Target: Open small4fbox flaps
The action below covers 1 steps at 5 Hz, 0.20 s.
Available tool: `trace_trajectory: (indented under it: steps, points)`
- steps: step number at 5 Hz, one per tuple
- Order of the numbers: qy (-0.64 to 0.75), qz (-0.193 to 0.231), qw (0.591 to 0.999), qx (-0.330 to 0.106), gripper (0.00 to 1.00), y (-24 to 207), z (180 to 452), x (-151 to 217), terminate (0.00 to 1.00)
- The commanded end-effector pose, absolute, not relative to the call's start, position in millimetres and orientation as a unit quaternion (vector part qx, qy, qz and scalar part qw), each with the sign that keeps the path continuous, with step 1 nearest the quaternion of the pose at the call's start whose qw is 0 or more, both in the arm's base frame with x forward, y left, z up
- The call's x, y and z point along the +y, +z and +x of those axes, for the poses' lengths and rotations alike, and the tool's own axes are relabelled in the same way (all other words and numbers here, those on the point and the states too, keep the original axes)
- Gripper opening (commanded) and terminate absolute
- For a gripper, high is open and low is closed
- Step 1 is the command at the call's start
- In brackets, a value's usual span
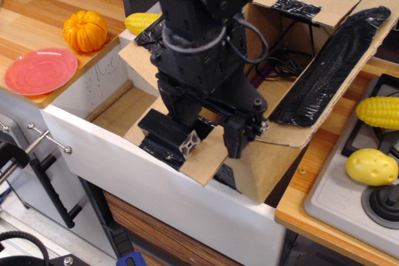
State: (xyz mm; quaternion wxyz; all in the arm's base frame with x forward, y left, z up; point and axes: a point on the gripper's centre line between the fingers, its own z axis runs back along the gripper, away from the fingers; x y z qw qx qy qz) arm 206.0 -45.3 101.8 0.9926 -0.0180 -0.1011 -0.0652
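The small4fbox (255,175), brown cardboard, stands in the white sink (106,154). Its flaps are spread: the far short flap (324,4) with a black tape patch, the right long flap (333,70) lined with crinkled black tape, and the left long flap (140,54), partly behind the arm. The near short flap (209,160) is folded outward and down over the sink, with black tape on it. My black gripper (212,144) is over this near flap, fingers apart, the left fingertip (189,146) resting on the flap. Cables show inside the box.
An orange pumpkin (85,30) and a pink plate (40,70) lie on the wooden counter at left. A yellow corn (141,23) lies behind the box. At right, a corn (379,112) and a yellow potato (372,166) sit on the stove (336,197).
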Motion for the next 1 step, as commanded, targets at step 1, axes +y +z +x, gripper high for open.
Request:
trace_trajectory:
  steps: [1]
  points:
    - [-0.062, -0.016, 0.992, -0.112, 1.0, 103.3, 205.0, -49.7, 1.0]
